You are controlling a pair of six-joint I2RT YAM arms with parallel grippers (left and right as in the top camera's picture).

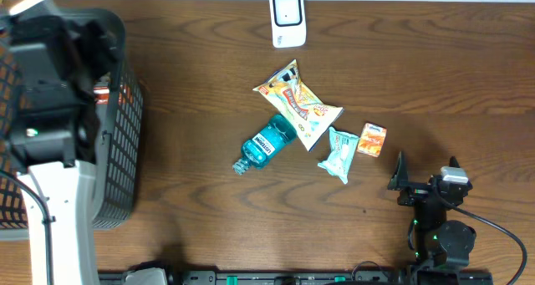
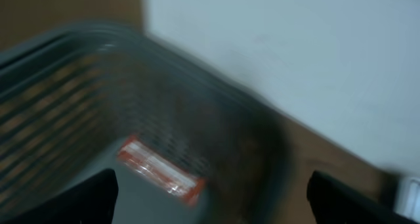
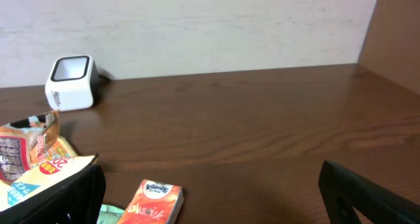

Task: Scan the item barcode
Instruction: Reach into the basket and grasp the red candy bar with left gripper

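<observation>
Down in the basket [image 2: 59, 86] a red-and-white packet [image 2: 157, 171] lies flat on the grey floor, close to the mesh wall. The left wrist view is blurred and its print cannot be read. The left fingers [image 2: 85, 201] stand wide apart above it, one at each lower corner of that view, with nothing between them and clear of the packet. From overhead the left arm [image 1: 50, 84] covers most of the basket at the left end of the worktop [image 1: 209, 68], and only a red sliver of the packet shows beside it. The white scanner [image 1: 287, 17] stands upright at the far edge by the wall, well apart from the basket. Near the middle lie a snack bag [image 1: 297, 101], a blue bottle [image 1: 266, 143] on its side with its base against the bag, a teal pouch [image 1: 340, 154] just beside the bag, and an orange tissue pack [image 1: 372, 139] next to the pouch. The right fingers [image 3: 374, 198] are spread wide and empty, low over the near right part of the worktop, facing the tissue pack and the scanner beyond.
</observation>
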